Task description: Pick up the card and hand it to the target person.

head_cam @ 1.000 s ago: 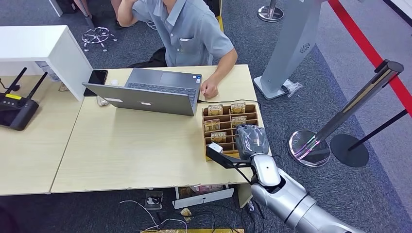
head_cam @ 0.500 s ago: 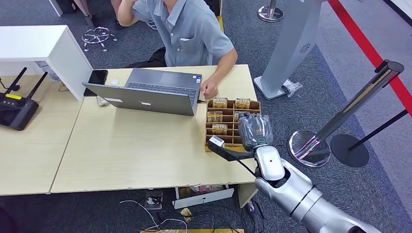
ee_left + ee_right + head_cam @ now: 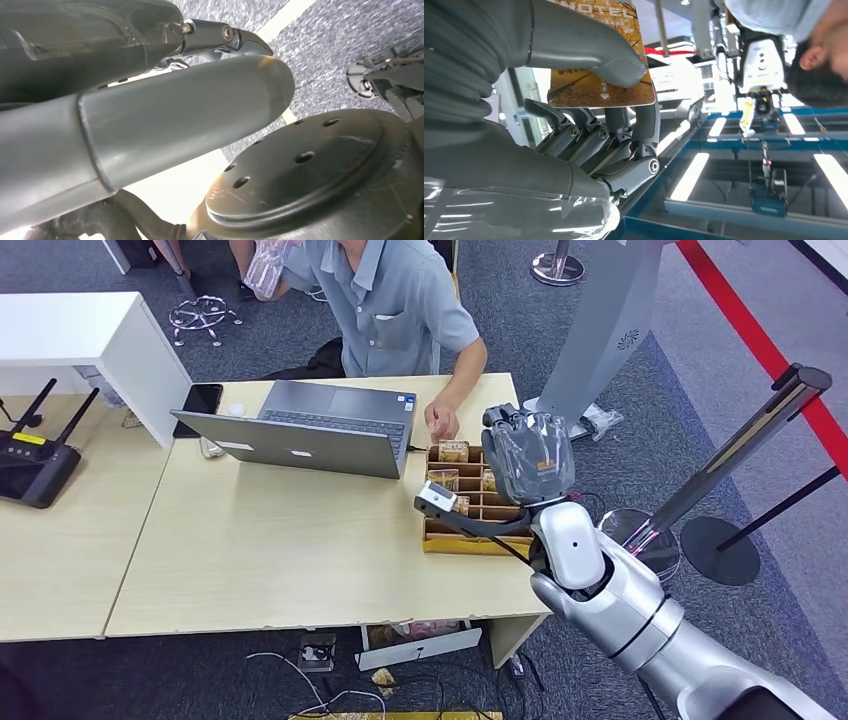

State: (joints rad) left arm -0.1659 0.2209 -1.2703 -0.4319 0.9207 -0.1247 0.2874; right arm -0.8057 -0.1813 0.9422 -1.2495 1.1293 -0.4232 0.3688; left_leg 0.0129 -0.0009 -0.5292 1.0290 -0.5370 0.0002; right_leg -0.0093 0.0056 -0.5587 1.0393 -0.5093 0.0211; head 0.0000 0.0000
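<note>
My right hand (image 3: 528,455) is raised above the wooden card box (image 3: 452,541) at the desk's right end. In the right wrist view it pinches a golden-brown hotel card (image 3: 600,84) between the thumb (image 3: 589,47) and the dark fingers (image 3: 596,140) behind it. The person in a grey shirt (image 3: 385,310) sits behind the desk, with one hand (image 3: 440,422) resting by the box's far edge, just left of my hand. My left hand (image 3: 150,100) hangs low over a dark round base, its thumb and a finger stretched out with nothing in them.
Several more cards (image 3: 453,451) stand in the box's slots. An open grey laptop (image 3: 300,435) and a phone (image 3: 200,400) lie in front of the person. A black router (image 3: 35,465) sits at far left. Stanchion bases (image 3: 640,540) and a grey kiosk (image 3: 600,330) stand to the right.
My right hand has risen from the near part of the card box and moved away from me toward the person, card in its grip. The person's hand stayed by the box's far edge.
</note>
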